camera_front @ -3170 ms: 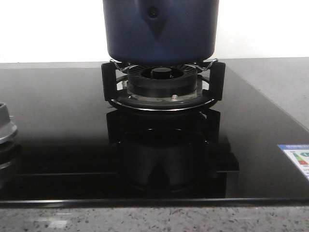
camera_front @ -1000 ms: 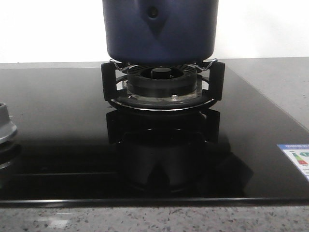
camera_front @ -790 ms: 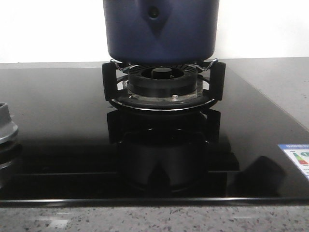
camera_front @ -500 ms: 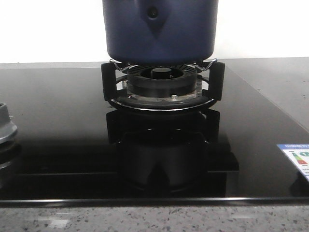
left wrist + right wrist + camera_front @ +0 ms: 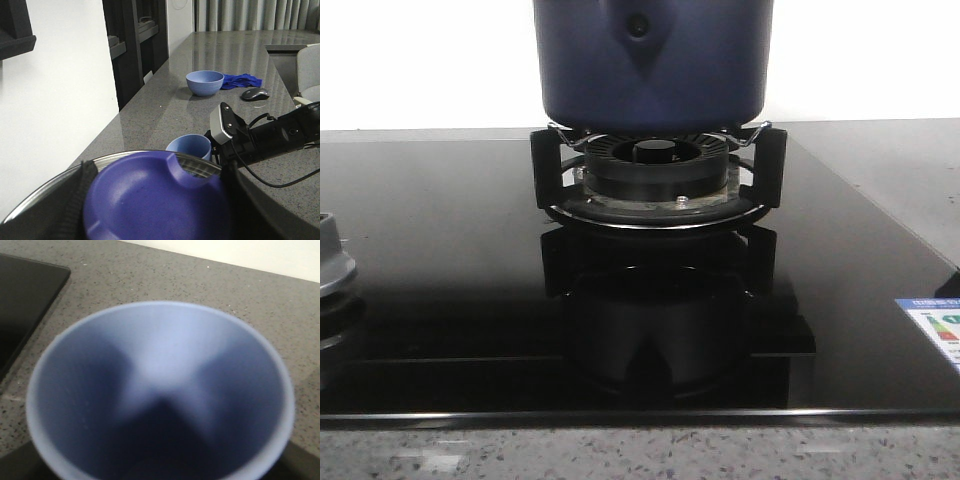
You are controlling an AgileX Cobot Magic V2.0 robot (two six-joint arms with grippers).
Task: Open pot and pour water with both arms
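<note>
The dark navy pot (image 5: 650, 60) stands on the burner grate (image 5: 655, 175); its top is out of the front view. In the left wrist view my left gripper (image 5: 155, 200) is shut on the blue-purple lid knob (image 5: 150, 195), one black finger (image 5: 75, 200) on each side. The lid's steel rim (image 5: 150, 154) curves behind the knob. I cannot tell whether the lid rests on the pot. My right gripper (image 5: 209, 146) holds a light blue cup (image 5: 187, 147) beyond the lid. The cup's open mouth (image 5: 160, 390) fills the right wrist view and looks empty.
Black glass hob (image 5: 440, 250) with a grey control knob at its left edge and a label sticker (image 5: 935, 325) at the right. On the grey counter beyond: a blue bowl (image 5: 205, 82), a blue cloth (image 5: 242, 80), a computer mouse (image 5: 254, 93). Dark shelving (image 5: 135, 45) stands by the wall.
The pot has not moved. A dark reflection on the hob's right side slid rightward and a dark shape now shows at the glass's right edge.
</note>
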